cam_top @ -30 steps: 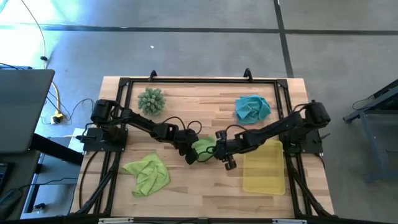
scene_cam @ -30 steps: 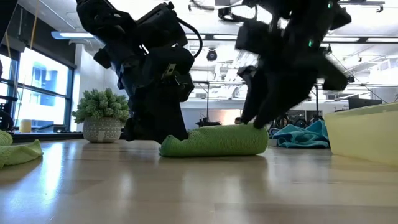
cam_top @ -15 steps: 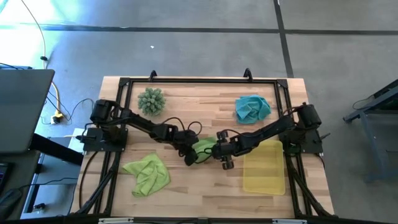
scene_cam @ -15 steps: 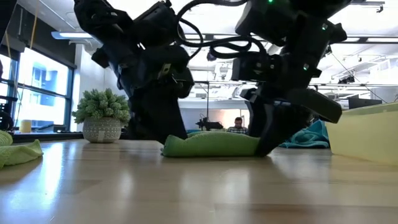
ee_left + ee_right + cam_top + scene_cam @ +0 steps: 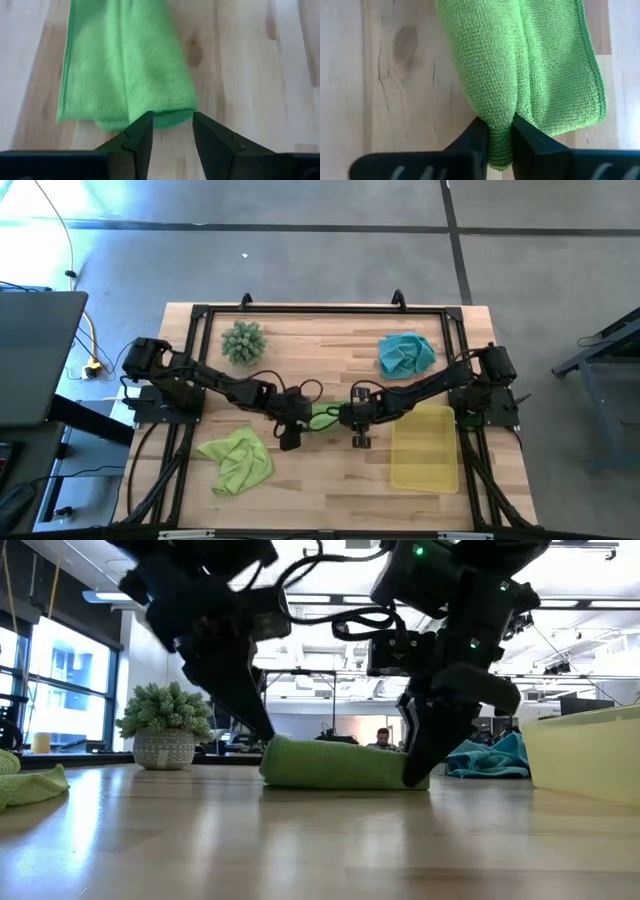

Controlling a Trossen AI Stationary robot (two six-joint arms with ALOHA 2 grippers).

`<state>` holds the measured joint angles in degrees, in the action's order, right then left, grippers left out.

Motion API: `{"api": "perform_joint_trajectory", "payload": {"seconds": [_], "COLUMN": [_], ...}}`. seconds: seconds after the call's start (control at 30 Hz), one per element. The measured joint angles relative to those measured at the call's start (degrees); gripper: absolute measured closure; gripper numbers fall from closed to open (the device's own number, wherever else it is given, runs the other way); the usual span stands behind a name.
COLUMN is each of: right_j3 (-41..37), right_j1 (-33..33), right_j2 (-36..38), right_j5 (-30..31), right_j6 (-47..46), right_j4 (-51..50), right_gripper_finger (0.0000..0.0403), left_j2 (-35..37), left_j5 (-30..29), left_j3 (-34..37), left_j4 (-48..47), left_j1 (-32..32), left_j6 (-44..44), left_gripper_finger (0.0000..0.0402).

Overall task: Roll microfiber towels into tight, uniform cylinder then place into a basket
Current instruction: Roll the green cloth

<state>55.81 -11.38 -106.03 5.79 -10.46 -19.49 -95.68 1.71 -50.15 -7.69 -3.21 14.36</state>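
- Progress: one lime green microfiber towel, rolled into a loose flattened cylinder [image 5: 325,417], is being worked at the middle of the pale butcher-block wooden table [image 5: 300,480]; it is lying on the wood between the two grippers, and no towel is lying in the basket yet.
- The shallow rectangular translucent yellow plastic basket [image 5: 425,448] is seen sitting near the table's right side, just beside the right arm.
- Two towels are judged to be left: a crumpled lime green towel [image 5: 237,462] at the front left and a crumpled teal blue towel [image 5: 406,352] at the far right, both unrolled.
- The right gripper [image 5: 498,137] is being shown with its dark fingers pinched narrowly on one end of the roll, a ridge of looped, nubbly cloth being squeezed between them.
- The left gripper [image 5: 171,131] is being shown with its angular dark fingers standing apart at the roll's other end, the cloth's edge lying just at the gap; no firm hold is being shown.
- In the low view the roll [image 5: 340,764] is appearing soft and sagging, thicker at one end, so uniform tightness is judged not yet reached.
- A spiky round green plant ball [image 5: 243,342] is standing at the far left, well apart.
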Motion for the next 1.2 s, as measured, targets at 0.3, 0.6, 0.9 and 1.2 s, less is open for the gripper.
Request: {"api": "perform_joint_trajectory", "payload": {"seconds": [0.3, 0.6, 0.9, 1.2], "right_j3": [-0.08, -0.48, -0.48, -0.62], "right_j1": [6.66, 11.41, 11.52, 10.63], "right_j2": [0.0, -0.54, -0.53, 2.83], "right_j5": [-16.72, -31.0, -30.48, -28.26], "right_j6": [-3.47, -4.53, -2.49, 6.5], "right_j4": [1.28, 2.99, 3.53, 1.09], "right_gripper_finger": [0.0381, 0.038, 0.0369, 0.028], "left_j2": [-1.46, -4.52, -9.72, -10.16], "left_j5": [-13.6, -23.32, -22.6, -3.14], "left_j3": [-0.09, -0.13, -0.28, -0.48], "left_j4": [6.38, 6.13, 7.23, 7.03], "left_j1": [-7.47, -8.01, -5.42, 0.25], "left_j6": [-15.48, -15.62, -8.16, 5.99], "left_gripper_finger": [0.0272, 0.0272, 0.0273, 0.0316]}}
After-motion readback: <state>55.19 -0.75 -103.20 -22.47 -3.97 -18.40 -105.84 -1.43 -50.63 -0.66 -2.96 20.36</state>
